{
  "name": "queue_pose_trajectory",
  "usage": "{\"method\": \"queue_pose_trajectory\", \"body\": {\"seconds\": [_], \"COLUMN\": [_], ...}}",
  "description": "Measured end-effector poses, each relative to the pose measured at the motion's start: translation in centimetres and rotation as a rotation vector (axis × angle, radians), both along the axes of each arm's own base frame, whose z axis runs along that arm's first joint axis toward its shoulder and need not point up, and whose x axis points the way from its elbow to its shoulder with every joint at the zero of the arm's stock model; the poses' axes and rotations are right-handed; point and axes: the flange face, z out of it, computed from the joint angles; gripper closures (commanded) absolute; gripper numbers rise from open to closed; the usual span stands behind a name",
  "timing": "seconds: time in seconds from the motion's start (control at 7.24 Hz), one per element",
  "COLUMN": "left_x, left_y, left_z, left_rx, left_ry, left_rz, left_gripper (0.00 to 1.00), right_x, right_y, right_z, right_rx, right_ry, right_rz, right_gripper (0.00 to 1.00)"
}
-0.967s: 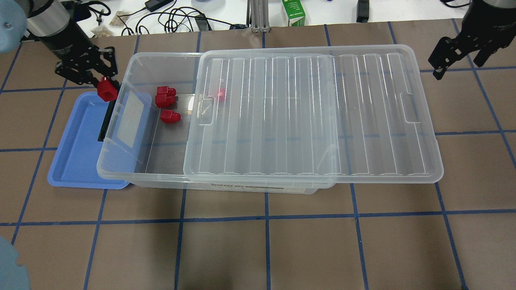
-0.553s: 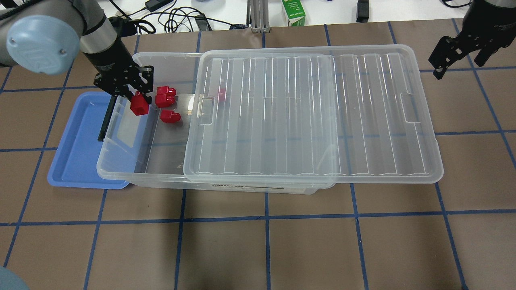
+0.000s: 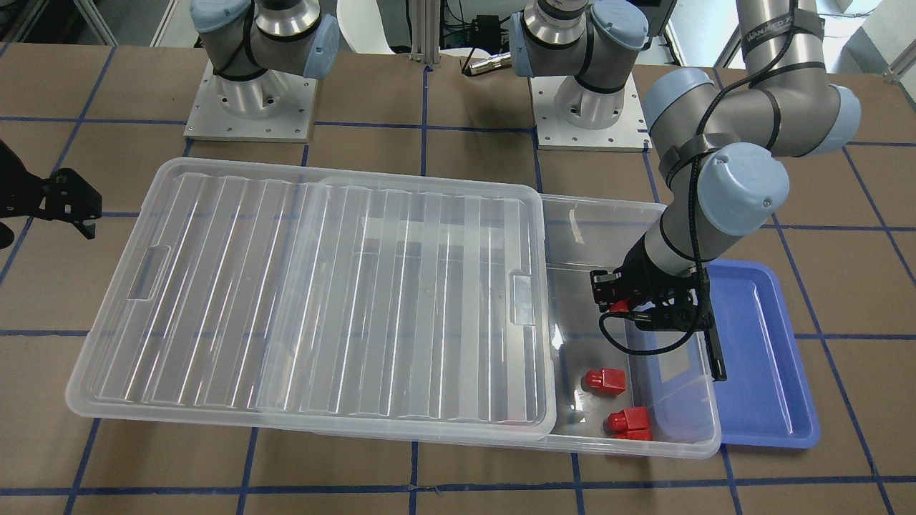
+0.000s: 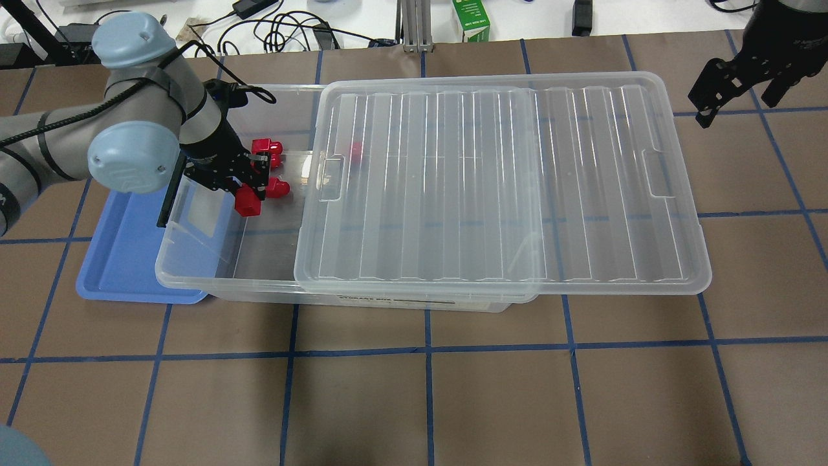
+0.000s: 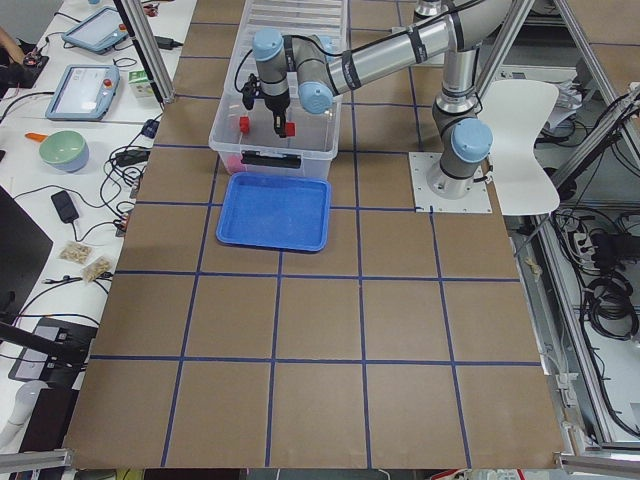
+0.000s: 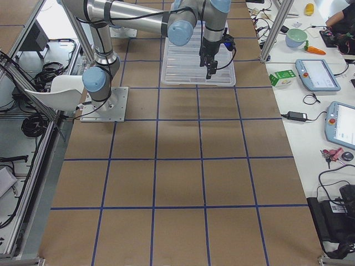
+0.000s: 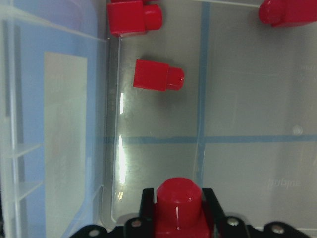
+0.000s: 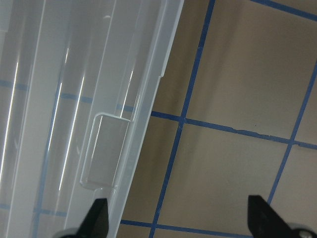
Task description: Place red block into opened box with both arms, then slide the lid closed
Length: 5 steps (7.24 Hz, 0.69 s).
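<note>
1. Holding the red block [image 4: 247,206] clamped between the fingers of my left gripper [image 4: 248,197], I have it over the uncovered end of the box [image 4: 226,283], inside the rim, close to the left short wall.
2. From the wrist view its round stub seems to point toward the camera, not down, with bare box floor straight below.
3. Two loose red blocks [image 4: 273,188] lie on the floor toward the far long wall; a third [image 4: 354,153] shows through the lid. None sits under my block, so a straight drop looks clear.
4. Whether the block hangs above rim height or below it I cannot tell.
5. My lid [image 4: 491,188] covers the rest of the box and overhangs its right short end; its left edge lies just right of my left gripper.
6. My right gripper [image 4: 737,102], fingers spread and holding nothing, hovers beyond the lid's far right corner, apart from it. That arm is nearer the overhanging end, so the closing push toward the left should be its job.
7. A blue tray [image 4: 123,252] lies tucked under the box's left end.
</note>
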Motion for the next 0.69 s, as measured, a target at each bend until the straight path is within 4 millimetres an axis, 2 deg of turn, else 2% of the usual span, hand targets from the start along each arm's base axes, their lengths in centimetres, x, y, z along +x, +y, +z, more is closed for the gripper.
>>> {"method": "queue_pose_trajectory", "body": {"seconds": [0.14,0.69], "left_x": [0.0,-0.1], "left_y": [0.4,1.8], "left_z": [-1.4,-4.9], "left_rx": [-0.008,0.004], "left_ry": [-0.001,0.002], "left_rz": [-0.004,-0.018], "left_gripper": [1.0,1.0], "right_x": [-0.1,-0.1], "right_y": [0.0,0.0], "right_z": [0.0,0.1], "right_rx": [0.0,-0.002], "right_ry": [0.002,0.005], "right_rz": [0.0,0.002], "right_gripper": [0.0,0.0]}}
